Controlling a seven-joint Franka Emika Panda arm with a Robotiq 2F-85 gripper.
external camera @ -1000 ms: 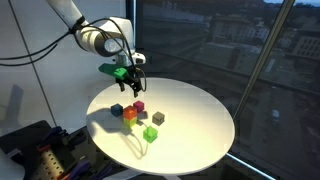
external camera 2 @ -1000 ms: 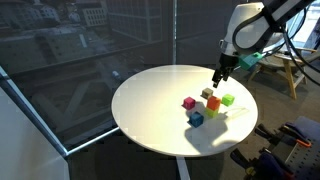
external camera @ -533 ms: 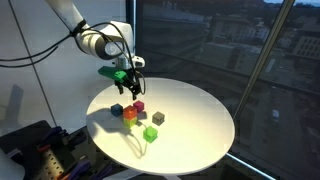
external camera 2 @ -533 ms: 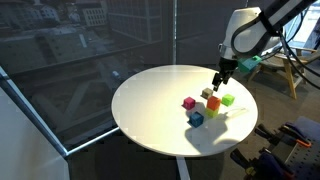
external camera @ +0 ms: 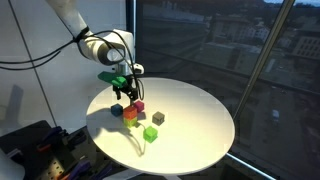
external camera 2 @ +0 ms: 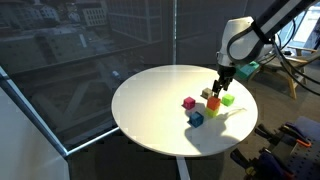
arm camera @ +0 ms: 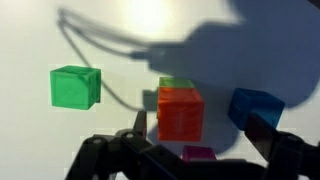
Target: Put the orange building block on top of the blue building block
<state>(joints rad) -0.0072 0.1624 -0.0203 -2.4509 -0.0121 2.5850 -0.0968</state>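
Observation:
The orange building block (arm camera: 180,112) lies below my gripper (arm camera: 203,128), close to the left finger (arm camera: 140,124). The blue building block (arm camera: 255,105) lies just to its right, near the right finger (arm camera: 266,132). The jaws stand open with nothing gripped. In both exterior views the gripper (external camera: 125,90) (external camera 2: 219,88) hangs low over the cluster of cubes. There the orange block (external camera: 129,112) (external camera 2: 212,103) rests on another cube, and the blue block (external camera: 117,110) (external camera 2: 196,118) rests on the round white table (external camera: 195,125) (external camera 2: 150,105).
A magenta cube (arm camera: 200,153) (external camera: 138,104) lies beside the orange one, and a yellow cube (external camera: 131,121) touches the cluster. A gray cube (arm camera: 76,87) (external camera: 158,118) sits apart, and a green cube (external camera: 150,134) nearer the table's edge. A cable's shadow crosses the tabletop.
The gripper has come down and a little sideways toward the cluster of cubes. Its jaws stayed open. The cubes have not moved.

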